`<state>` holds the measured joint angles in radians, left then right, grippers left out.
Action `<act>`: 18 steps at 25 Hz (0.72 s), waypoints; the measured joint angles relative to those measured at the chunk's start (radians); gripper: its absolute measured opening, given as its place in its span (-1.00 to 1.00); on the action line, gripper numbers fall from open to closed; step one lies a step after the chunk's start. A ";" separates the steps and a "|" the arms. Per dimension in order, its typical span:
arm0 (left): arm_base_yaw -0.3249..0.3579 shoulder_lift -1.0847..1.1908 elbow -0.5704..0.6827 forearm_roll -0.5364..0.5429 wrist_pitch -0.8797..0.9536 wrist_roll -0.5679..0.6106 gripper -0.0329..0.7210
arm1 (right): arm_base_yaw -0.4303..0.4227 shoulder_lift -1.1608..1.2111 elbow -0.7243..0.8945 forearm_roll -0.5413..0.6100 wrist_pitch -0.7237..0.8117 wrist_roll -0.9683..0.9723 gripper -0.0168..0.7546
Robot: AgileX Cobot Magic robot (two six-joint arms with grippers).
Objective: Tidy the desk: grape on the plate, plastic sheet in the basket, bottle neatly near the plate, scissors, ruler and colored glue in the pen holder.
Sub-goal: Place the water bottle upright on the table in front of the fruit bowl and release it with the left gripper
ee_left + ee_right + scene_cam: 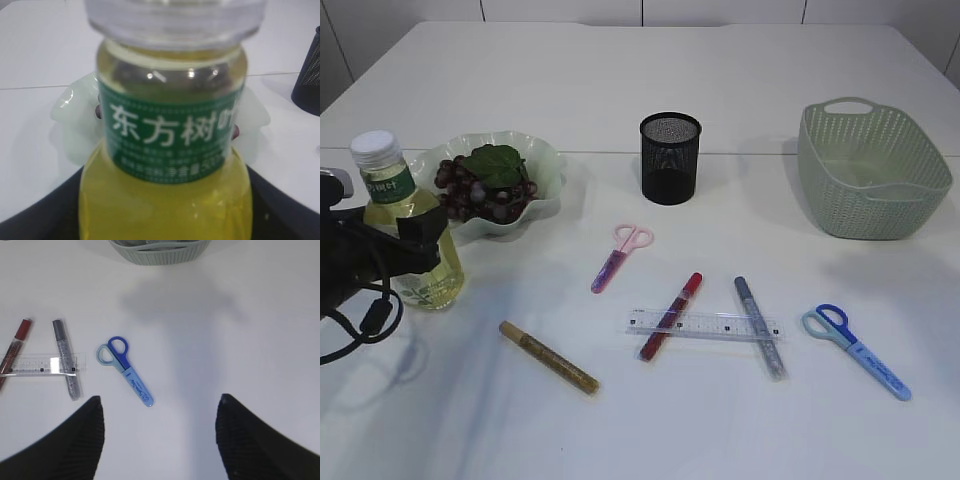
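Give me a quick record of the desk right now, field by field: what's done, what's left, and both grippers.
grapes: on the plate, grapes
bottle: upright beside plate, between left gripper fingers, grip unclear
pen holder: nothing visibly inside
ruler: lying across red glue pen and silver glue pen
blue scissors: on table
right gripper: open, above table

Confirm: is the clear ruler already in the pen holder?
No. The clear ruler lies flat on the table, across the red glue pen and the silver glue pen, well in front of the pen holder.
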<state>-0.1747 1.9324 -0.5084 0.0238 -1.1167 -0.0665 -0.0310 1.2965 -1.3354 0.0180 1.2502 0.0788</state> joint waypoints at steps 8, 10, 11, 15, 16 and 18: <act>0.000 -0.049 0.043 -0.012 0.011 -0.004 0.54 | 0.000 -0.001 0.000 0.000 0.000 -0.002 0.45; 0.000 -0.055 0.045 -0.015 0.017 -0.004 0.54 | 0.000 -0.001 0.000 0.000 0.000 -0.002 0.45; 0.000 -0.055 0.045 -0.016 0.019 -0.004 0.54 | 0.000 -0.001 0.000 0.000 0.000 -0.002 0.45; 0.000 -0.057 0.045 -0.043 0.023 -0.004 0.54 | 0.000 -0.001 0.000 0.012 0.000 -0.002 0.45; 0.000 -0.057 0.045 -0.050 0.023 -0.004 0.54 | 0.000 -0.001 0.000 0.014 0.000 -0.002 0.45; 0.000 -0.057 0.045 -0.055 0.023 -0.004 0.54 | 0.000 -0.001 0.000 0.016 0.000 -0.002 0.45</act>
<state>-0.1747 1.8754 -0.4633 -0.0312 -1.0938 -0.0703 -0.0310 1.2958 -1.3354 0.0342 1.2502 0.0772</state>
